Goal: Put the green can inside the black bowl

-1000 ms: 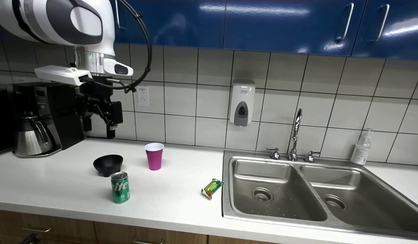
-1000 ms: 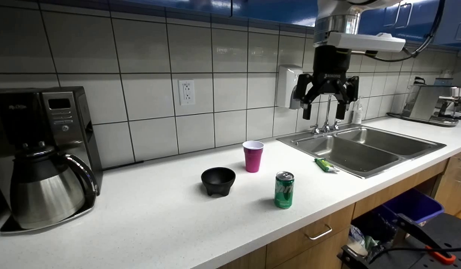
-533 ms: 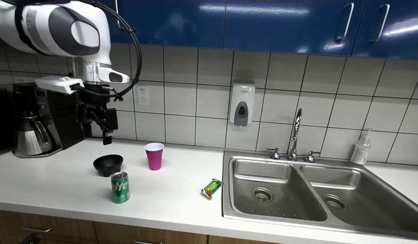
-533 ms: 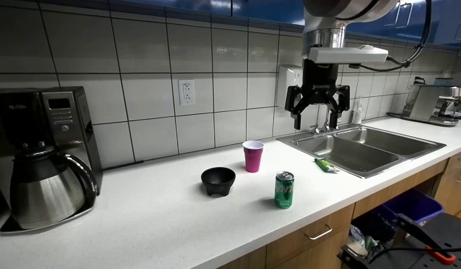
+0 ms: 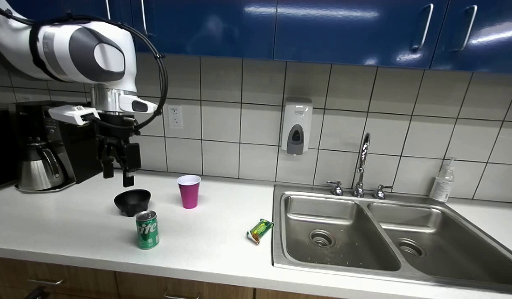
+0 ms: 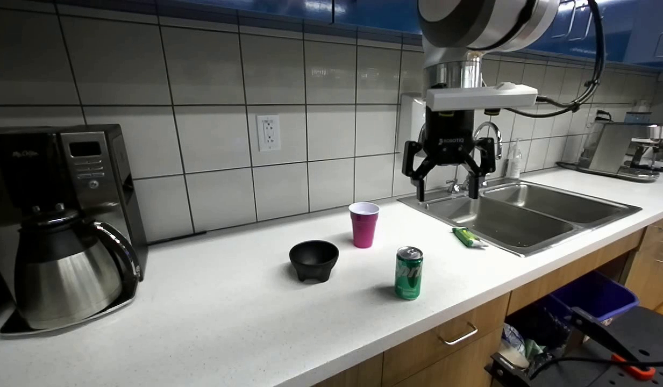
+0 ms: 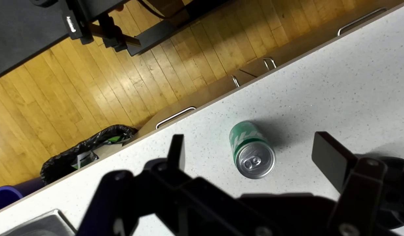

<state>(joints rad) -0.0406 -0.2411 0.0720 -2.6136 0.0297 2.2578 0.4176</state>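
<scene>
Standing upright near the front edge of the white counter [image 6: 202, 312]: one can [image 6: 408, 277]. Behind the can: bowl [image 6: 313, 263] at left, cup [image 6: 364, 228] farther back. Higher than the can and apart from it: gripper [image 6: 447, 192], jaws spread. Well right of the can: sink [image 5: 278, 232]. Beyond: tiled wall [image 5: 222, 120], blue cupboards [image 5: 214, 29].

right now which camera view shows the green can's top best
The wrist view, looking down on the green can: its silvery top looks nearly round. Both exterior views show that top only as a flattened oval.
</scene>
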